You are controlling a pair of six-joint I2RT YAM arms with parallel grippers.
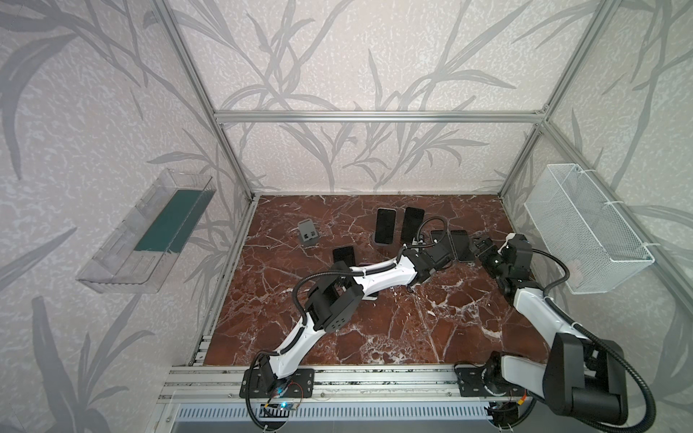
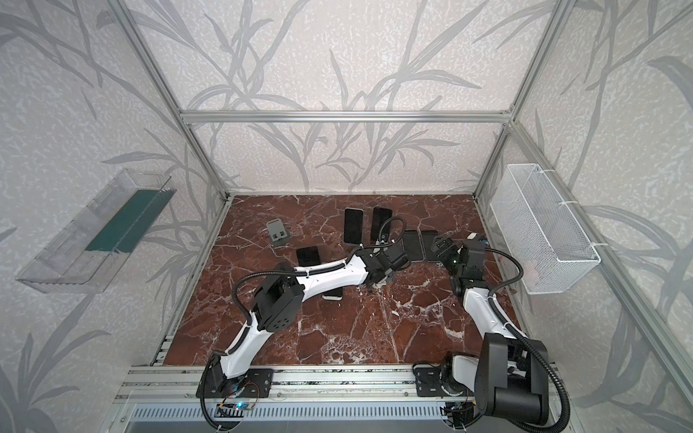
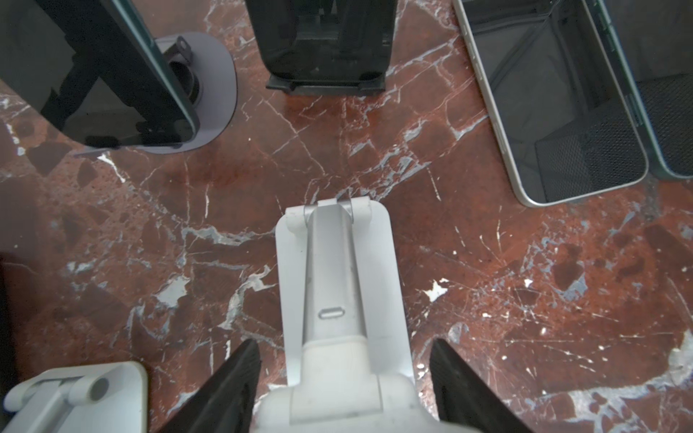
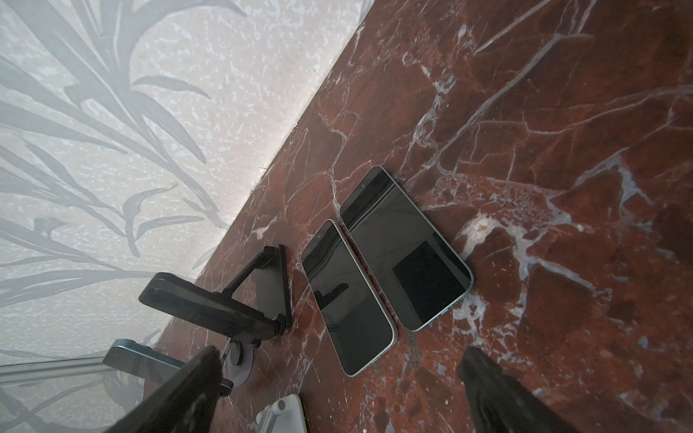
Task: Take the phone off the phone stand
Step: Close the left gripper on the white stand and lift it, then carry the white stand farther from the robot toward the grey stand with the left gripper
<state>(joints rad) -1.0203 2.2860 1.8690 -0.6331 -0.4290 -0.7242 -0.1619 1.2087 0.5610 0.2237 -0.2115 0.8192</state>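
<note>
Left arm (image 1: 390,271) reaches low from lower centre to mid-frame in both top views. Left gripper (image 3: 344,342): jaws partly apart. Right arm (image 1: 536,303) is elbowed at lower right. Right gripper (image 4: 339,349): jaws wide apart.

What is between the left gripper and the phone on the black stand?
The white stand straddled by the left gripper lies directly in line with that phone on its black stand; past it, only bare tabletop shows.
</note>
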